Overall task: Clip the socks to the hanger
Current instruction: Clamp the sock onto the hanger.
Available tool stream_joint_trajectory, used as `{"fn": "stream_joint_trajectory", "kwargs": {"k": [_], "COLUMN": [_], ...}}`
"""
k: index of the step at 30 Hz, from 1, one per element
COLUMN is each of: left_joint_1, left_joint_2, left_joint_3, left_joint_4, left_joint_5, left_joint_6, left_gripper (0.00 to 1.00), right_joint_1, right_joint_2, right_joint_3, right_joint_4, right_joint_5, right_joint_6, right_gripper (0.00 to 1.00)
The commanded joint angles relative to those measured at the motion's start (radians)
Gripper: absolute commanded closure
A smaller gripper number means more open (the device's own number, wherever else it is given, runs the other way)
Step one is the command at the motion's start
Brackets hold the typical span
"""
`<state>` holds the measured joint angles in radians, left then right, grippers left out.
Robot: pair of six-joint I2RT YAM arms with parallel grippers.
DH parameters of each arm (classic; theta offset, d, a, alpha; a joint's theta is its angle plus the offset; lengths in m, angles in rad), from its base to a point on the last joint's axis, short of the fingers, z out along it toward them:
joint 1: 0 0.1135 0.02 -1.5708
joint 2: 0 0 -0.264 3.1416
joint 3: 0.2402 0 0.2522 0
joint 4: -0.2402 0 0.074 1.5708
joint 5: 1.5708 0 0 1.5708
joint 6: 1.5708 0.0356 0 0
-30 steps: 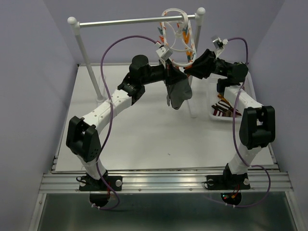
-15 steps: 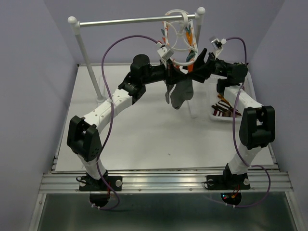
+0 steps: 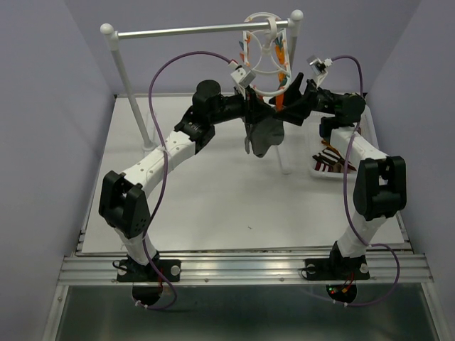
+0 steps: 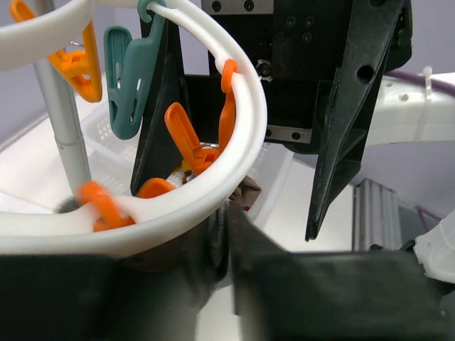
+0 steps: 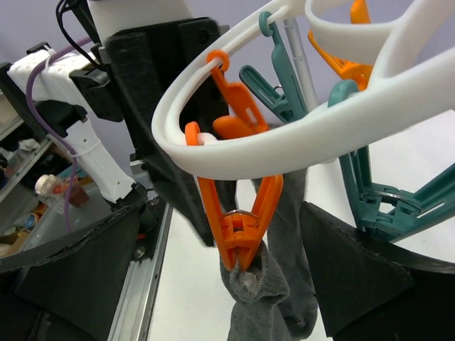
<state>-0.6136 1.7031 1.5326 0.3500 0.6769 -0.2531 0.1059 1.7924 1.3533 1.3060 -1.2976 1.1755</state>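
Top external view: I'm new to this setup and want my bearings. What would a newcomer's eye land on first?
The white hanger, bristling with orange and teal clips, hangs from the metal rail at the top centre. A grey sock dangles below it, seemingly pinched in an orange clip, as the right wrist view shows. The left arm and right arm converge on it from either side.

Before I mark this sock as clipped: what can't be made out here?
- Left wrist: whether the left gripper holds the sock; blurred, behind the hanger.
- Right wrist: sock's lower end, cut by bottom edge.
- Top: basket contents, partly under the right arm.
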Motion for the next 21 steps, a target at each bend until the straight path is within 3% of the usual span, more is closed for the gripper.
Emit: {"fn": "stream_joint_trajectory", "kwargs": {"k": [1,2,3,8,13,21], "left_joint_1": [0.003,0.003,0.003,0.003,0.002,0.003], "left_joint_2": [-0.039,-0.043,-0.043,-0.068,-0.089,-0.187], "left_joint_3": [0.035,0.032,0.032,-0.002,-0.023,-0.101], "left_joint_4": [-0.012,-0.031,-0.039,-0.068,-0.071,-0.109], "left_joint_5": [-0.01,-0.013,-0.014,-0.043,-0.037,-0.126], "left_joint_6": [0.032,0.038,0.043,0.06,0.066,0.106], "left_gripper": [0.62,0.4,0.31,0.03,0.01,0.01], "right_joint_1": [0.008,-0.003,-0.003,-0.012,-0.012,-0.012], "right_joint_2": [-0.025,-0.03,-0.034,-0.134,-0.24,-0.338], "right_joint_3": [-0.019,-0.025,-0.025,-0.088,-0.14,-0.166], "right_joint_4": [0.305,0.268,0.227,-0.192,-0.457,-0.717], "right_joint_5": [0.017,0.02,0.024,0.116,0.246,0.422], "right_joint_6": [-0.048,-0.071,-0.103,-0.462,-0.723,-0.889], "right_gripper": [0.0,0.0,0.0,0.0,0.0,0.0]}}
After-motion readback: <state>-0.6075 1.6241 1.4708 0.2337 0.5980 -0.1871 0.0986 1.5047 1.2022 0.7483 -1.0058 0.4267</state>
